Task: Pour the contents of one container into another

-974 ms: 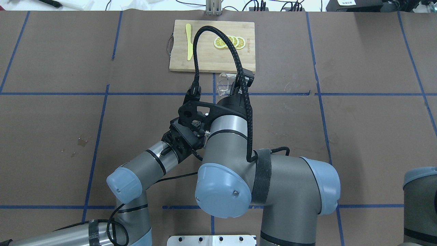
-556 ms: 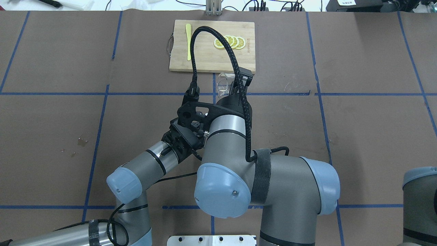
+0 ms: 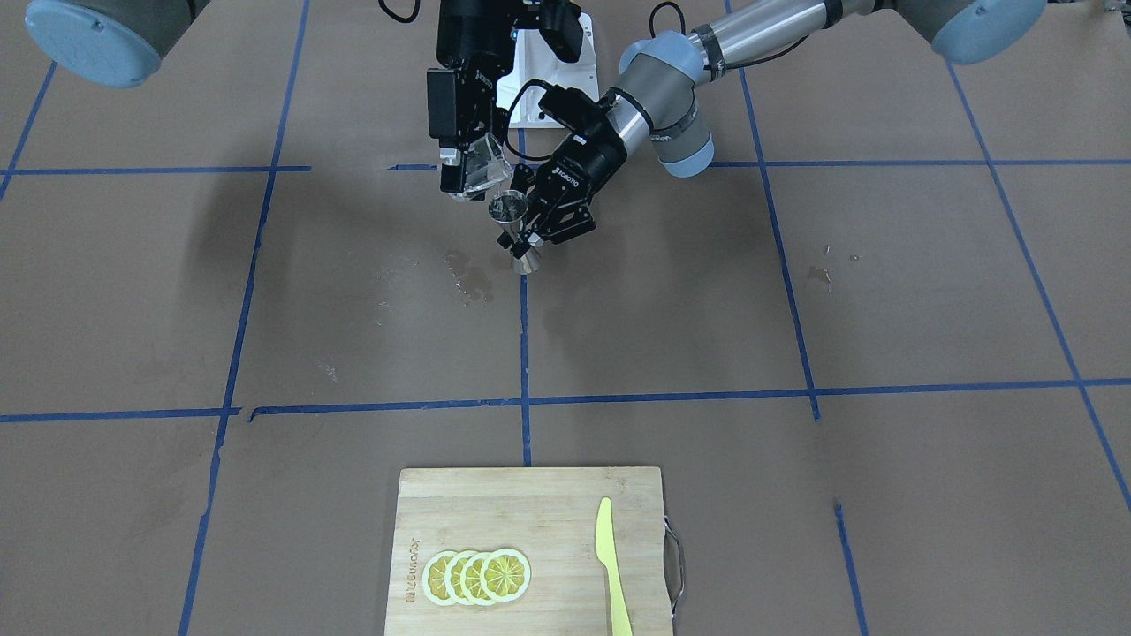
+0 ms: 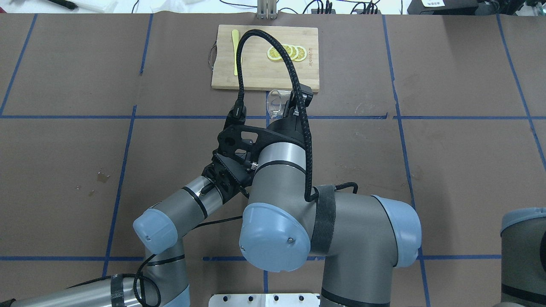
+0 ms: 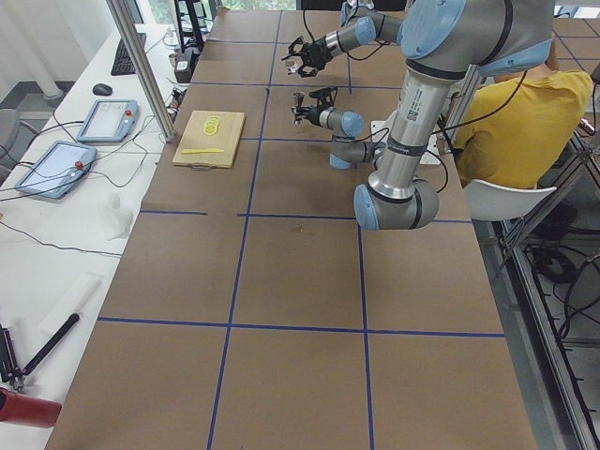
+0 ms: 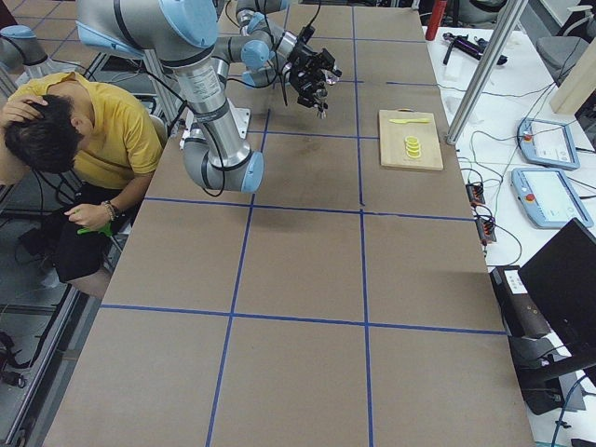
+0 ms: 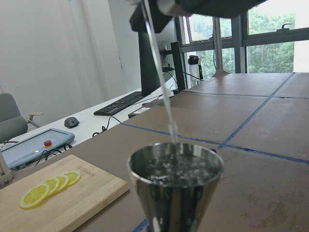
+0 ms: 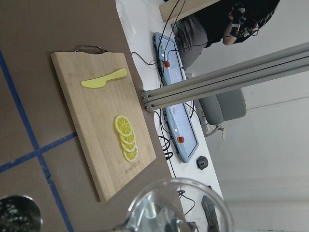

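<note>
Pouring is mid-course, I judge; my right gripper [image 3: 466, 172] is clamped on the tilted glass cup [image 3: 484, 166], its lip above the jigger [image 7: 175, 179], which my left gripper [image 3: 530, 231] pinches upright at the waist near table centre; a thin stream [image 7: 161, 87] falls in; the jigger looks nearly full, so levelling the cup remains. Well apart lie a cutting board [image 3: 548, 503], yellow knife [image 3: 610, 565] and lemon slices [image 3: 477, 576]; wet splashes [image 3: 468, 276] lie just beside the jigger; nothing obstructs.
</note>
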`<state>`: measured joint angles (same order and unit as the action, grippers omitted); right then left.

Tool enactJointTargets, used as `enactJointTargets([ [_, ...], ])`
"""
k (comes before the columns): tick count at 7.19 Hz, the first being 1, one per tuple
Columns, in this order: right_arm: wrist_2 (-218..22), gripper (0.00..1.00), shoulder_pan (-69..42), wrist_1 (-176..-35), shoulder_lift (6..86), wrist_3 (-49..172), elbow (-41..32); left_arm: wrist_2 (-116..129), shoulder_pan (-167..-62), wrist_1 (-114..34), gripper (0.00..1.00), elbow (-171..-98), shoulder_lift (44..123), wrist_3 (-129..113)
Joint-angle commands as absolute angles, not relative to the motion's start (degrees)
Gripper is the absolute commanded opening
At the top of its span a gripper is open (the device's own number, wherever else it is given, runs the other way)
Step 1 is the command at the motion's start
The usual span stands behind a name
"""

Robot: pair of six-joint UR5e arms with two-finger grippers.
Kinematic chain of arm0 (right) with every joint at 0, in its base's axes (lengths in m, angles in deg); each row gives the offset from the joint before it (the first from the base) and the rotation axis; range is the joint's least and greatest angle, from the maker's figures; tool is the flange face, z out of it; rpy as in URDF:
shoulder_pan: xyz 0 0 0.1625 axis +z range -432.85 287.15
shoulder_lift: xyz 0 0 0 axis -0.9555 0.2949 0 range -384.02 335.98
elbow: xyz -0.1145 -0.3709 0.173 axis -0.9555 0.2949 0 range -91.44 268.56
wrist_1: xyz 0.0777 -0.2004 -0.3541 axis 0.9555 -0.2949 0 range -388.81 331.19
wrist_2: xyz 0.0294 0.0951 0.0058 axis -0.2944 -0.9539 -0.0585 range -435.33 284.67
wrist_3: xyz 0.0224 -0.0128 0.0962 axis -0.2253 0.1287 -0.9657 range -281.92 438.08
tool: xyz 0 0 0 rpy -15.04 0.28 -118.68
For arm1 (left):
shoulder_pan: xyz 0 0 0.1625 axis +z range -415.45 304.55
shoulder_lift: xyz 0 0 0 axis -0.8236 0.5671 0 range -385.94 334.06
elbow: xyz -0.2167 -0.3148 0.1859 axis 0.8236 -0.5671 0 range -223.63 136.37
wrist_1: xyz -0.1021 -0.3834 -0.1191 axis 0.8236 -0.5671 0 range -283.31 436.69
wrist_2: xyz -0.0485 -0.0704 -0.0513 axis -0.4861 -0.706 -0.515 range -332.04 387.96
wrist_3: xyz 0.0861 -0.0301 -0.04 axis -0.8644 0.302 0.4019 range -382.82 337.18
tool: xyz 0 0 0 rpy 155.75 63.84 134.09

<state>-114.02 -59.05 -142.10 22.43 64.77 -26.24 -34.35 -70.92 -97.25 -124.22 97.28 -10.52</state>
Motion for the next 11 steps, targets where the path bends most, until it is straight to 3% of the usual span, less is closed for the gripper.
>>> enactJointTargets([
  [1,-114.18,0.00,-59.05,-138.87,22.56,58.42,-25.52,-34.35,-70.92,-97.25,0.00,-124.31,97.28,-10.52],
  [3,-116.01,0.00,-58.52,-135.08,23.17,51.57,-26.83,-34.09,-71.01,-97.42,0.00,-124.48,97.37,-10.35],
  [4,-120.29,0.00,-57.74,-134.98,24.92,44.05,-31.10,-33.48,-70.92,-97.34,0.00,-124.49,97.28,-7.12],
  [7,-127.16,0.00,-52.82,-134.98,30.72,30.28,-37.10,-30.15,-71.88,-97.33,0.00,-130.70,93.00,-5.07],
  [10,-130.60,0.00,-49.47,-131.93,35.20,30.18,-37.91,-28.55,-72.50,-97.69,0.00,-140.79,80.55,-3.40],
  [11,-130.79,0.00,-49.47,-123.55,41.48,30.09,-37.83,-26.11,-72.59,-98.56,0.00,-143.53,75.19,-3.49],
])
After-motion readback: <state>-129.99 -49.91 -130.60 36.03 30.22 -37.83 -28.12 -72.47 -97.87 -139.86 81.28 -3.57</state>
